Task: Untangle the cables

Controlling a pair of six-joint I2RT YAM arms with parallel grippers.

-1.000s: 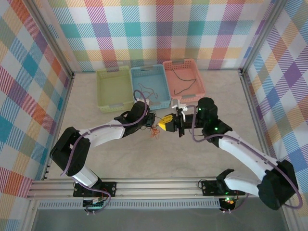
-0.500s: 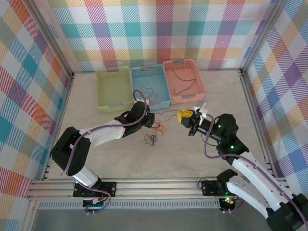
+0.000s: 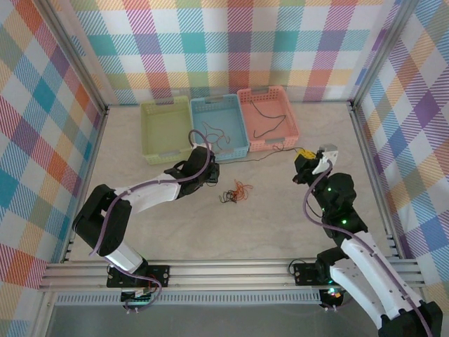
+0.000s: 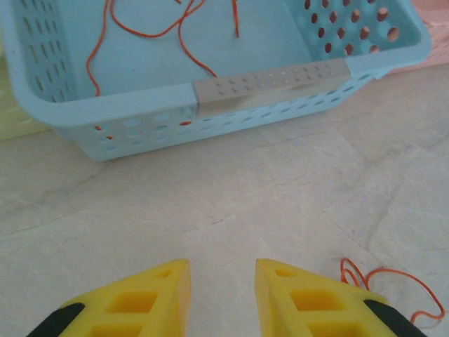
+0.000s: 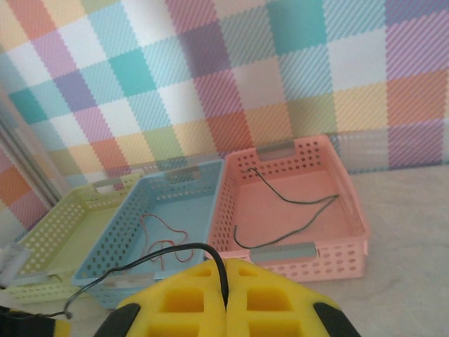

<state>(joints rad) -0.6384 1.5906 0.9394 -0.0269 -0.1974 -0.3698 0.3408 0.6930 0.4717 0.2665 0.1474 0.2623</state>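
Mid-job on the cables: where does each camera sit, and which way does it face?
Top: above and behind the arms, looking down on the table, the clump and a row of baskets; left arm and right arm show.
Left wrist: low over the table, facing the blue basket; left hand, open, at the bottom.
Right wrist: raised, facing the baskets and far wall; right hand shut on a black cable.
Both wrist views share the blue basket holding orange cable.
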